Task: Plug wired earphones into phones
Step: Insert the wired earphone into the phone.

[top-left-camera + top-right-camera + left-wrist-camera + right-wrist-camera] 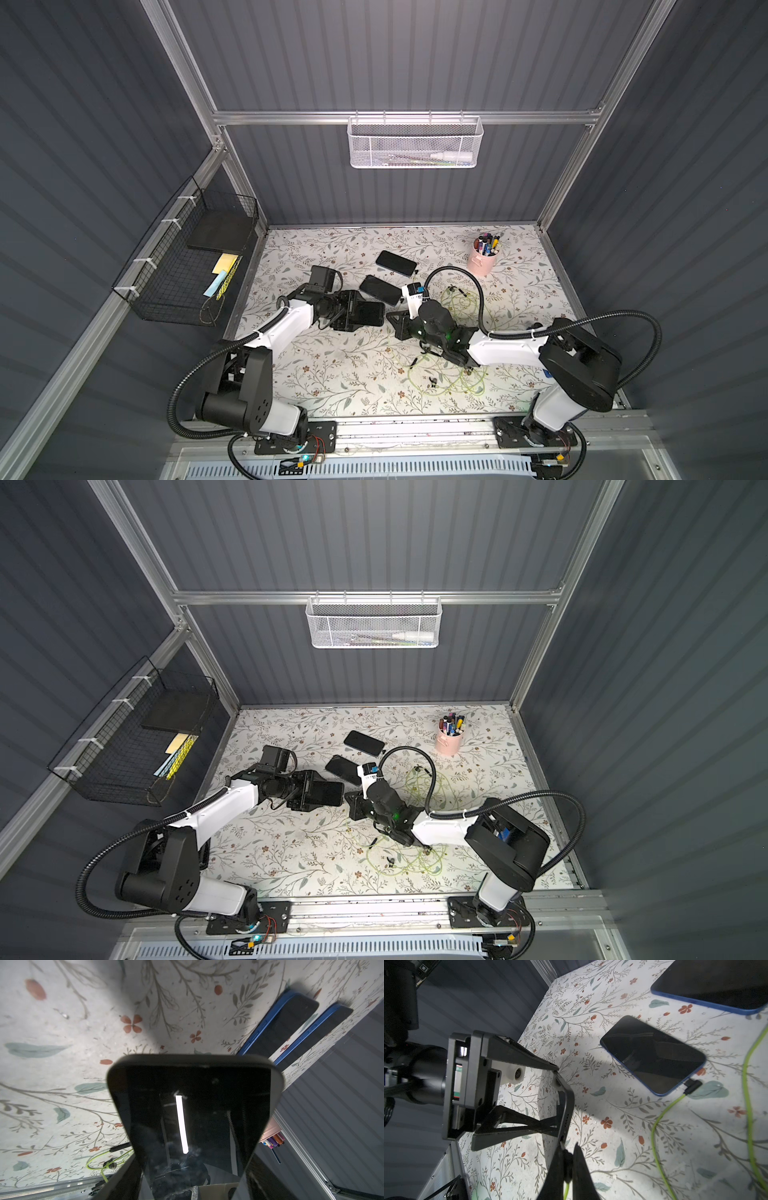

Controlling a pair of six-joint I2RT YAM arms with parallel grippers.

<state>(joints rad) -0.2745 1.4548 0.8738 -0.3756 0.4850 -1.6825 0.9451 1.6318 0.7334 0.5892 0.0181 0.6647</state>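
While the right end effector (568, 1147) is pinched shut on a black plug (566, 1158) just off the bottom edge of the held phone (193, 1105), the left end effector (559, 1099) clamps that phone wide across its sides, apparently lifted off the desk (332, 374); this plug looks not yet seated. Middle phone (652, 1055) lies flat with an angled plug (693, 1084) already in; can't tell for the far phone (716, 980). The spare earphones (440, 374) are tangled near the right arm. Both arms reach low to desk centre, wrists facing each other.
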